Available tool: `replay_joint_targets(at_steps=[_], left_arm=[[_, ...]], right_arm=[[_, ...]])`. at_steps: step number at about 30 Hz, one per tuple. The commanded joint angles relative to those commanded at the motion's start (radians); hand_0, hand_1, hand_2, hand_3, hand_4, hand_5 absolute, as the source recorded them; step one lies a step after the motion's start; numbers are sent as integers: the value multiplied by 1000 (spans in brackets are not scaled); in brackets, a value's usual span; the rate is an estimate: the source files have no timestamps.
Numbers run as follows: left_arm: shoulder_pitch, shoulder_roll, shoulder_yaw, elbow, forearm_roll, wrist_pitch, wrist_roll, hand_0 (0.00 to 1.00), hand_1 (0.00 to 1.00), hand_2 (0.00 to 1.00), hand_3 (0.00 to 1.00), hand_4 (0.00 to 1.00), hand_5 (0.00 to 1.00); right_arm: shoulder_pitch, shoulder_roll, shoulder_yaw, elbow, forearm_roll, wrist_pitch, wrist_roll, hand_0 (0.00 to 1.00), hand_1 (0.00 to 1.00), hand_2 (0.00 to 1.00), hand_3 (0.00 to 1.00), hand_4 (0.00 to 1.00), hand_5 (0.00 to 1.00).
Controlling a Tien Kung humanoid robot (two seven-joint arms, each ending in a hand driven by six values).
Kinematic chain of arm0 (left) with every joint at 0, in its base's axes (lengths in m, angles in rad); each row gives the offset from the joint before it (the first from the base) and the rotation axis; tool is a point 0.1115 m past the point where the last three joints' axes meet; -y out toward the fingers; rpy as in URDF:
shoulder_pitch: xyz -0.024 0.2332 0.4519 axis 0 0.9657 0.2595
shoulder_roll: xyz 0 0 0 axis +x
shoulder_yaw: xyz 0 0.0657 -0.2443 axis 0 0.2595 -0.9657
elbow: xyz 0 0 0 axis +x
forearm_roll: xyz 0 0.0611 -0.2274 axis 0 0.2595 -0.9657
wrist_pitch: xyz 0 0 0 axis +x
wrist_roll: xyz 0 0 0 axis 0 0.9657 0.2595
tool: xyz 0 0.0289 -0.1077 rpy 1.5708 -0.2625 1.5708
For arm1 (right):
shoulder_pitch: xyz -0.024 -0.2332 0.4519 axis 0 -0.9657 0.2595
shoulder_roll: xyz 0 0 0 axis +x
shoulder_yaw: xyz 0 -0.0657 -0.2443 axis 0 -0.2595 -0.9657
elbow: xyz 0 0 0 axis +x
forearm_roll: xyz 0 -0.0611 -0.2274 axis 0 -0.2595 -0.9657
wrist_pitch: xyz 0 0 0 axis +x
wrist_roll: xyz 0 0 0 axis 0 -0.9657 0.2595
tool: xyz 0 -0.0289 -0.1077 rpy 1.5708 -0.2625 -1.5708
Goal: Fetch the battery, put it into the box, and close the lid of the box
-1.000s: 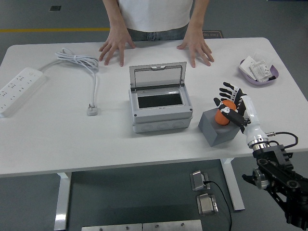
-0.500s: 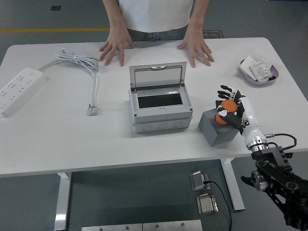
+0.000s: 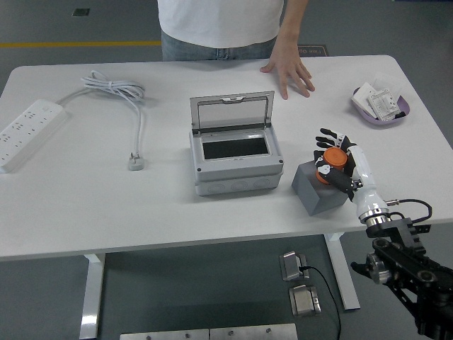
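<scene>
Since the earlier frames, one of the person's hands has left the far edge of the table [image 3: 85,205]; you now see a single hand [image 3: 289,69] resting flat there, right of the middle, fingers spread. Your right hand [image 3: 334,161] has shifted slightly toward the near edge and sits over the grey block [image 3: 316,191], its fingers curled around the orange battery [image 3: 333,160], which is at the block's top, near the table's right part; whether the battery is lifted off the block you cannot tell. Just left of the block stands the one grey box [image 3: 235,157], its lid [image 3: 231,111] upright and open, the dark opening clear. Nothing stands between block and box. Toward the far right corner lies one purple tray [image 3: 382,111] holding small white packets. At the left edge lies one white power strip [image 3: 27,132], its cord [image 3: 120,92] coiled at the far side and ending in a plug [image 3: 136,162] left of the box.
</scene>
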Motion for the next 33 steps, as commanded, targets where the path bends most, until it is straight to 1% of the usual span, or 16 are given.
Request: replay_joint_targets(at_steps=[7,8,13,14,19,20,25,26,31,32,33], left_arm=[[0,-1,1,0,0,0,-1,649,736,728,648,638,210],[0,-1,1,0,0,0,-1,647,736,728,648,639,211],[1,-1,0,0,2,1,-1,647,736,728,648,639,211],[1,-1,0,0,2,1,-1,646,735,728,648,641,211],[0,-1,2,0,1,1,-2,646,735,728,648,641,211],[0,-1,2,0,1,1,-2,646,736,728,648,642,214],[0,-1,1,0,3,1,-2,646,736,728,648,642,214],[0,-1,1,0,3,1,-2,646,737,728,648,643,216],[1,-1,0,0,4,1,-2,646,737,728,648,643,216],[1,-1,1,0,4,1,-2,647,736,728,650,643,213],[1,-1,1,0,4,1,-2,647,736,728,650,643,213]], right_arm=[[-1,2,-8,4,8,-6,1,663,735,731,783,549,15],[-1,2,-8,4,8,-6,0,632,694,687,722,542,24],[-1,1,-10,5,14,-10,-3,632,694,687,722,542,24],[-1,1,-10,5,15,-11,-3,587,616,616,650,501,30],[-1,0,-11,3,28,-13,-3,587,616,616,650,501,30],[-2,0,-11,3,31,-13,-3,582,544,551,617,258,2],[-2,-1,-12,3,45,-16,-1,582,544,551,617,258,2],[-2,-1,-12,3,46,-16,-1,569,520,530,600,183,2],[-1,0,-16,5,60,-22,-4,569,520,530,600,183,2],[-1,0,-17,6,62,-22,-5,534,484,502,576,99,2],[-1,0,-18,6,64,-23,-6,534,484,502,576,99,2]])
